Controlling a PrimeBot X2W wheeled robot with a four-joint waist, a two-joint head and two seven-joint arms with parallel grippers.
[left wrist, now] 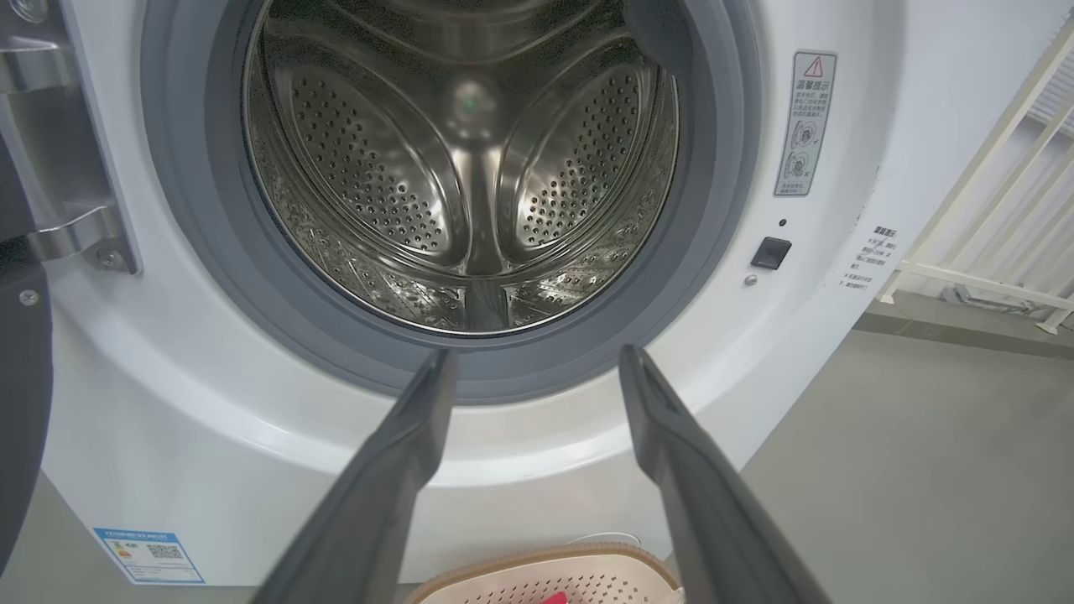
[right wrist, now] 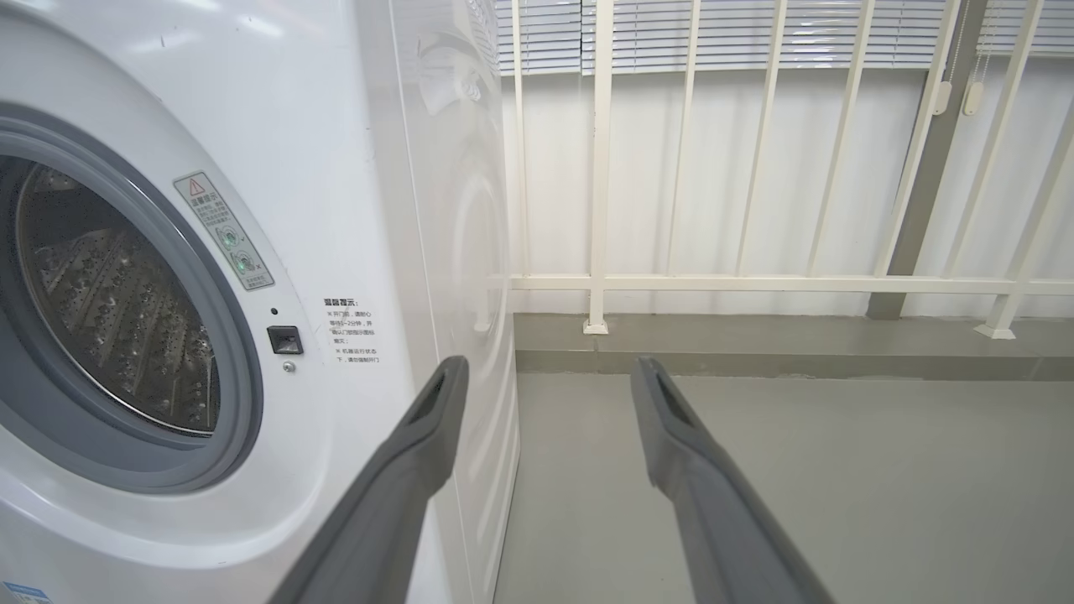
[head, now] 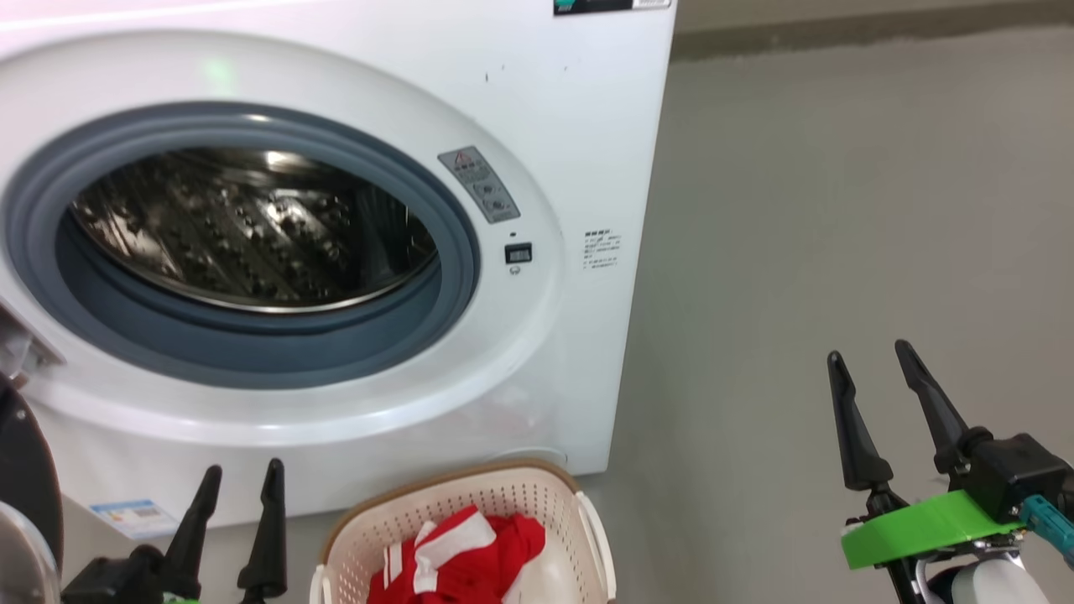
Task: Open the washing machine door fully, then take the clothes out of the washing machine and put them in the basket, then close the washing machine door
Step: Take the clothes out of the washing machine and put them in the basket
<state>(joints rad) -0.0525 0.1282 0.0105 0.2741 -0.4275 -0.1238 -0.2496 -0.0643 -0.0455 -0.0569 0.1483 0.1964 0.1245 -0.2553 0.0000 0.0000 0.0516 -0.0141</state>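
The white washing machine [head: 570, 126] stands with its steel drum [left wrist: 470, 168] bare inside the grey ring. Its door [head: 21, 470] hangs swung out at the far left, only a dark rim edge showing. Red clothes [head: 461, 549] with white stripes lie in the cream basket [head: 537, 491] on the floor below the opening. My left gripper [head: 243, 474] is open, low, just left of the basket, fingers pointing at the machine's lower front. My right gripper [head: 873, 356] is open over bare floor, right of the machine, holding nothing.
Grey floor [head: 839, 210] stretches to the right of the machine. A white railing [right wrist: 755, 281] on a low kerb runs behind it. The door hinge bracket [left wrist: 63, 226] sits at the opening's left side.
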